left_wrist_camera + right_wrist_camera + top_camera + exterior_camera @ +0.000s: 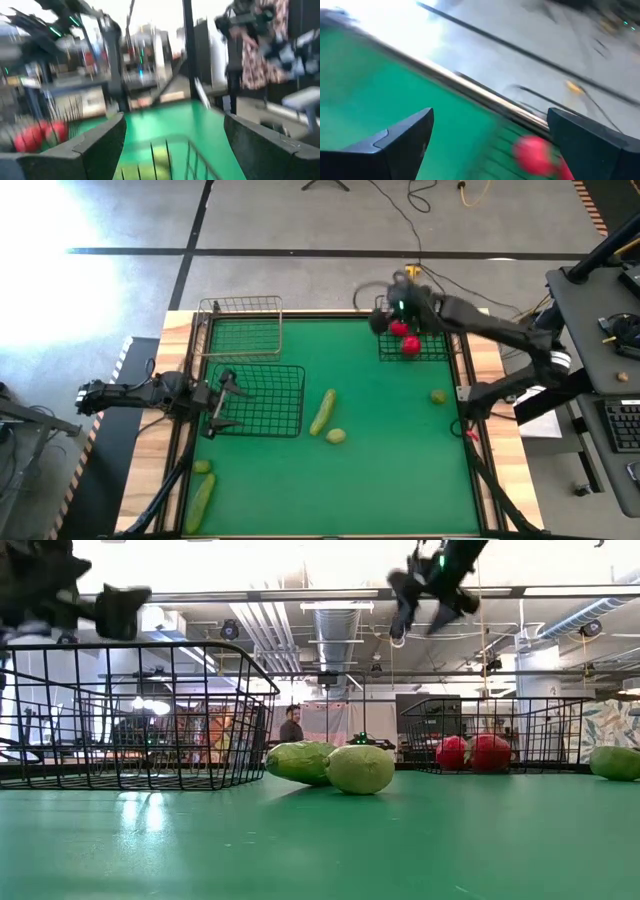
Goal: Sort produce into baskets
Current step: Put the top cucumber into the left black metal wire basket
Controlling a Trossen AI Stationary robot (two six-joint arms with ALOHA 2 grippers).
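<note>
My right gripper is open and empty above the far left corner of the black wire basket at the table's far right. Two red tomatoes lie in that basket; both show in the right wrist view. My left gripper is open and empty over the left side of the second black basket. A tan wire basket stands behind it. One cucumber and a lime lie mid-table, another lime lies at the right, and a lime and a cucumber lie near left.
Wooden rails frame the green mat. In the low view the cucumber and lime lie side by side between the two black baskets. A person stands far off in the room behind. A desk stands to the right of the table.
</note>
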